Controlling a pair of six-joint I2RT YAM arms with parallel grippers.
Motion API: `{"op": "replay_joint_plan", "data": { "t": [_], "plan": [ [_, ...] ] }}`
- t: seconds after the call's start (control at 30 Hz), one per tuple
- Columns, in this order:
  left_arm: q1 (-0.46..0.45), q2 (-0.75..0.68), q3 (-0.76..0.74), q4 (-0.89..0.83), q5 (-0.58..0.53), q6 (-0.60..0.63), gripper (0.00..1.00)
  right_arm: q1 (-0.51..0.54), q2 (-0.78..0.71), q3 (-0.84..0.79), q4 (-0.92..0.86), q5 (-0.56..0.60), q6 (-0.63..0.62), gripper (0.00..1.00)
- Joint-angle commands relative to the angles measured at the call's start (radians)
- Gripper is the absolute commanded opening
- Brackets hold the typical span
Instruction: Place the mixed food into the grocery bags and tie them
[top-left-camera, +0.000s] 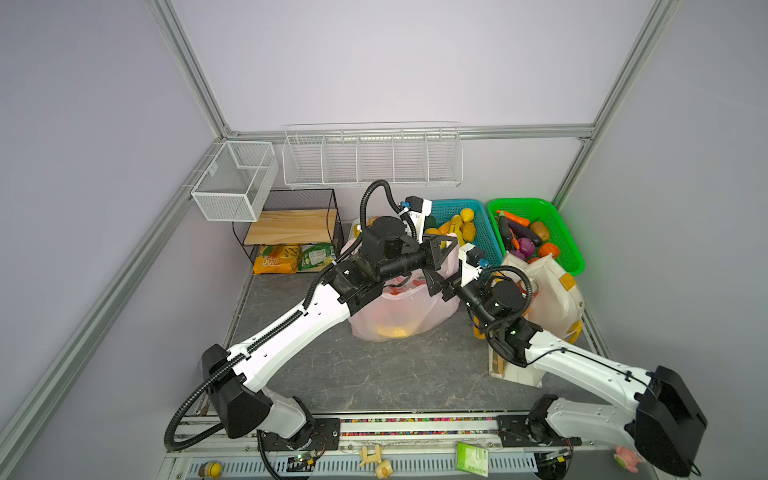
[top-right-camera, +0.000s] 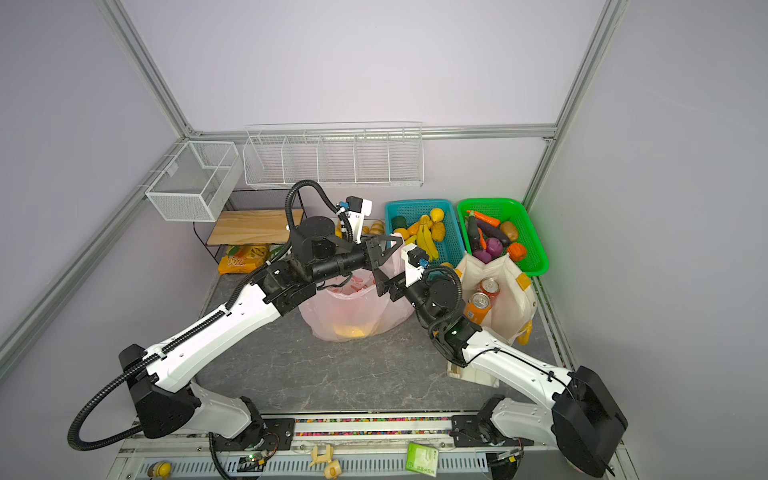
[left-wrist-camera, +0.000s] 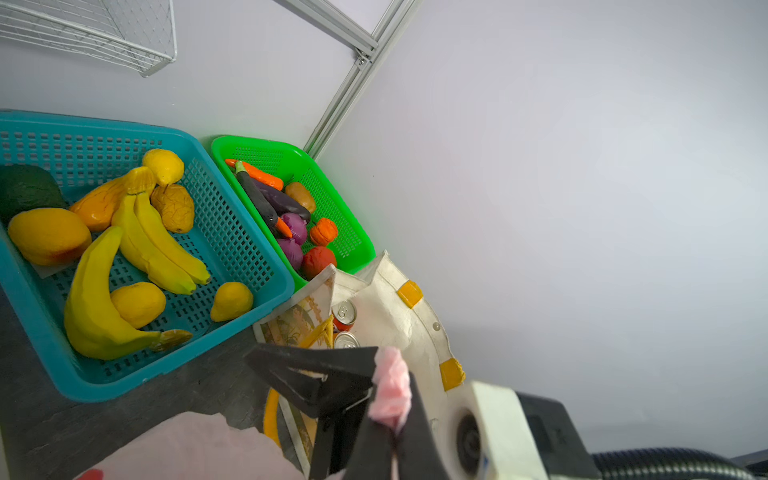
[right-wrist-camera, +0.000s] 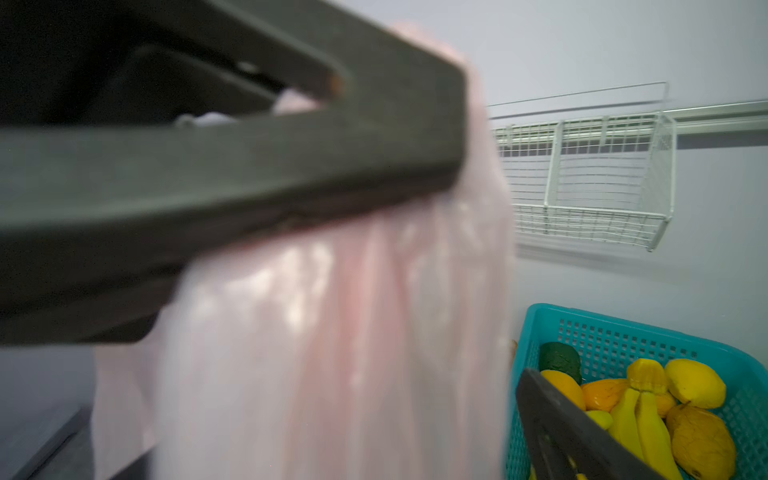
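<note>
The pink plastic bag (top-left-camera: 399, 316) stands mid-table with yellow and orange food showing through its bottom. My left gripper (top-left-camera: 446, 247) is shut on a bunched handle (left-wrist-camera: 390, 390) of the bag and holds it up. My right gripper (top-right-camera: 386, 286) stands open just beside that handle, with pink film (right-wrist-camera: 332, 332) hanging between its fingers (right-wrist-camera: 561, 432). The cream tote (top-right-camera: 513, 286) stands at the right and holds a red cola can (top-right-camera: 488, 286) and an orange soda can (top-right-camera: 477, 306). Bananas (left-wrist-camera: 158, 241) and other yellow fruit lie in the blue basket (top-left-camera: 484, 216).
A green basket (top-left-camera: 571, 253) of vegetables sits at the back right, next to the blue one. A black wire shelf with a wooden board (top-left-camera: 291, 226) and snack packets stands at the back left. White wire racks (top-left-camera: 374, 160) hang on the back wall.
</note>
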Motion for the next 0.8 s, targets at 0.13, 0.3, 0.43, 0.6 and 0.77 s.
{"op": "replay_joint_plan", "data": {
  "t": [0.13,0.3,0.43,0.6,0.77],
  "plan": [
    [0.054,-0.057,-0.054,0.124,0.030,-0.149,0.00,0.023,0.141,0.036,0.036,0.504,0.125,0.72],
    [0.102,-0.085,-0.089,0.128,0.033,-0.146,0.00,0.033,0.197,-0.057,0.059,0.503,0.115,0.65],
    [0.123,-0.084,-0.090,0.105,0.033,-0.116,0.00,0.044,0.162,-0.070,0.003,0.483,0.077,0.62],
    [0.125,-0.078,-0.080,0.091,0.048,-0.090,0.00,0.042,0.137,-0.030,-0.051,0.427,0.035,0.67],
    [0.125,-0.075,-0.086,0.093,0.062,-0.096,0.00,0.035,0.106,0.041,-0.112,0.311,0.012,0.88]
  ]
}}
